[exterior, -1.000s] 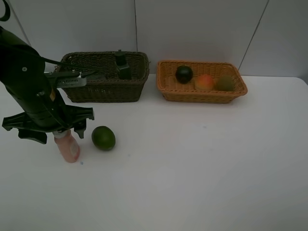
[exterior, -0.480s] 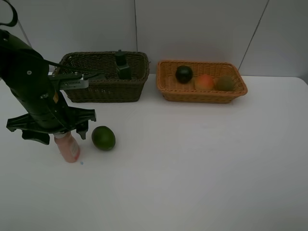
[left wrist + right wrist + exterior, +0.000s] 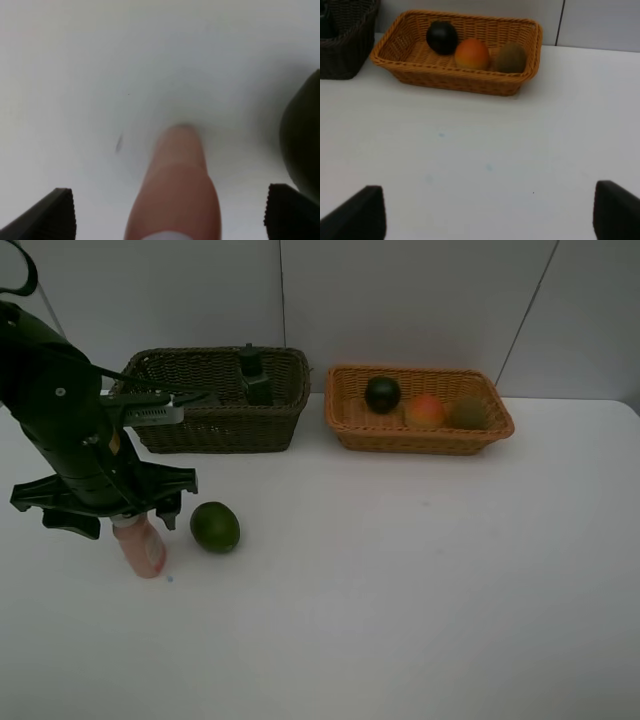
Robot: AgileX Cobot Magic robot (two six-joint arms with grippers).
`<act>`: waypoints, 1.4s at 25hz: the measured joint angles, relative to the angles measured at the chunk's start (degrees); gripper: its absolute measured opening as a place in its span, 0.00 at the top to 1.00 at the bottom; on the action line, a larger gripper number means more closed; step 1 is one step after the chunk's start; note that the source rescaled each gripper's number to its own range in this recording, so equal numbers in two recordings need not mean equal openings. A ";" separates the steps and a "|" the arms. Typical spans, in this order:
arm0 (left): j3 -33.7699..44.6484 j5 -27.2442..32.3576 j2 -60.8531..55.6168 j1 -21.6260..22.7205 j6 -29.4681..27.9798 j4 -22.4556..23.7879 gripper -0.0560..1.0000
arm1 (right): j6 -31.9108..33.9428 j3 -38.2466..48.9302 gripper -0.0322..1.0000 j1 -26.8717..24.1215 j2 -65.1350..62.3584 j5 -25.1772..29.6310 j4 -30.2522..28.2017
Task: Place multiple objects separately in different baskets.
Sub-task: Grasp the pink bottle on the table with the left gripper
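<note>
Pink bottle (image 3: pixel 143 548): stands on the white table (image 3: pixel 400 580) near its left edge, directly under the left gripper (image 3: pixel 105 510); the round green fruit (image 3: pixel 215 526) lies just beside it, apart from it
Handling of the bottle: judged to be light, rigid plastic with a smooth, somewhat slippery wall; tall and narrow, so easy to tip; the best hold is probably across the body just below the cap, fingers square to its sides
Left gripper: spread wide, holding nothing; in the left wrist view the bottle (image 3: pixel 175 190) sits centred between the two dark fingertips (image 3: pixel 47 215), with clear gaps on both sides and no contact visible
Fit: the opening is much wider than the bottle, so closing should centre it, if the fruit stays clear of the outer finger
Right gripper (image 3: pixel 485 215): also spread open and empty, hovering over bare table in front of the orange basket (image 3: pixel 455 82)
Orange basket contents: dark mangosteen (image 3: pixel 442 37), peach (image 3: pixel 472 53), kiwi (image 3: pixel 510 57)
Dark basket (image 3: pixel 215 425): at the back left, a dark green pump bottle (image 3: pixel 252 375) standing in it; the likely home for the pink bottle
</note>
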 joint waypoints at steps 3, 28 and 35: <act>0.00 0.01 0.00 0.00 0.00 0.00 0.27 | 0.00 0.00 0.00 0.00 0.00 0.00 0.00; 0.00 -0.43 0.00 0.00 0.00 -1.39 0.93 | 0.00 0.00 0.00 0.00 0.00 0.00 0.00; 0.00 -0.45 0.00 0.00 0.00 -1.39 0.93 | 0.00 0.00 0.00 0.00 0.00 0.00 0.00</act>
